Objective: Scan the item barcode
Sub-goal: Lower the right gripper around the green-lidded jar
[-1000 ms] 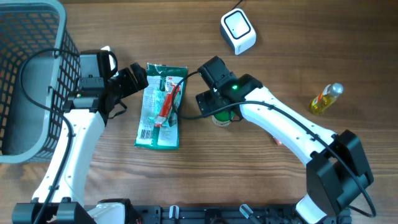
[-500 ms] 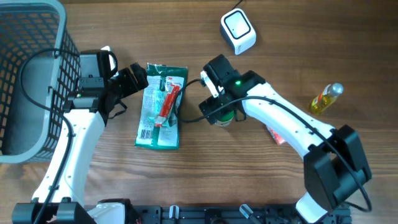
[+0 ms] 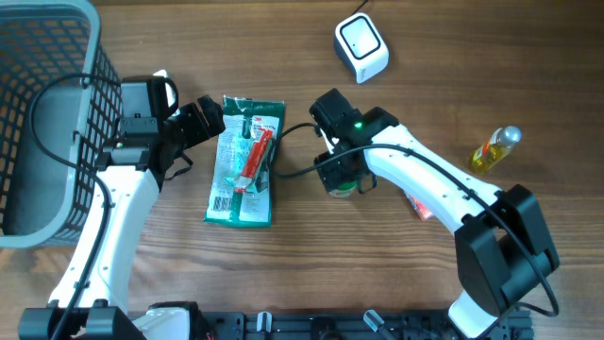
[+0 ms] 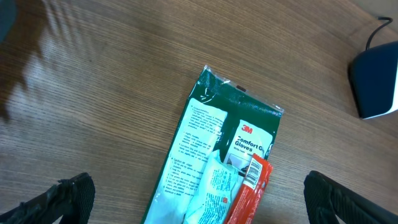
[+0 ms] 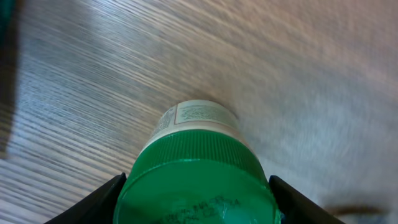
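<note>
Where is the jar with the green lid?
In the overhead view the jar stands mid-table, just right of the glove pack, under the right gripper. The gripper's fingers flank the lid.

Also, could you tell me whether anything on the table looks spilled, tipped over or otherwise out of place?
Only the small yellow bottle stands out: it lies on its side at the far right. Nothing looks spilled or damaged.

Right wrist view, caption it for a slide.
Right claw straddles the green-lidded jar, upright on the wooden table.
</note>
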Robot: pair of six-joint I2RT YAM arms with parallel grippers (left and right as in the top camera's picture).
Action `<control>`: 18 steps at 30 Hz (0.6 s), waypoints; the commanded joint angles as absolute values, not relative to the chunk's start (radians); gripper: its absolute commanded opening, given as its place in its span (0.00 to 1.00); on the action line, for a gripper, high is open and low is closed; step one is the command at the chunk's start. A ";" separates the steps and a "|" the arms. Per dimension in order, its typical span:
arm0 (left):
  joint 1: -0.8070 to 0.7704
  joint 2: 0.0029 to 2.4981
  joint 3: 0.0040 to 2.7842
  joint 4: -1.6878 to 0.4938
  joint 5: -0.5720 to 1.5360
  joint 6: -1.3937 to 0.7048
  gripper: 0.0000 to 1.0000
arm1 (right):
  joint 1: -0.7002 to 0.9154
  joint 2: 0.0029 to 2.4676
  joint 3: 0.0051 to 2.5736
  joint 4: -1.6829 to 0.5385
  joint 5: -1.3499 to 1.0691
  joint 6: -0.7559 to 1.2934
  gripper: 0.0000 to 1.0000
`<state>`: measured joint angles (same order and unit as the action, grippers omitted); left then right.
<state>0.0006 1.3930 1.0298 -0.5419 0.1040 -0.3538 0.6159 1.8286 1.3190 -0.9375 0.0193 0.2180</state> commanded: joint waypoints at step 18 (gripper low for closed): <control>0.005 1.380 1.046 -0.540 0.115 -0.348 1.00 | 0.614 1.783 1.314 -1.048 0.029 0.526 1.00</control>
<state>0.0006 1.3930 1.0298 -0.5419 0.1036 -0.3538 0.6159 1.8290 1.3182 -1.0435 -0.0174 0.5301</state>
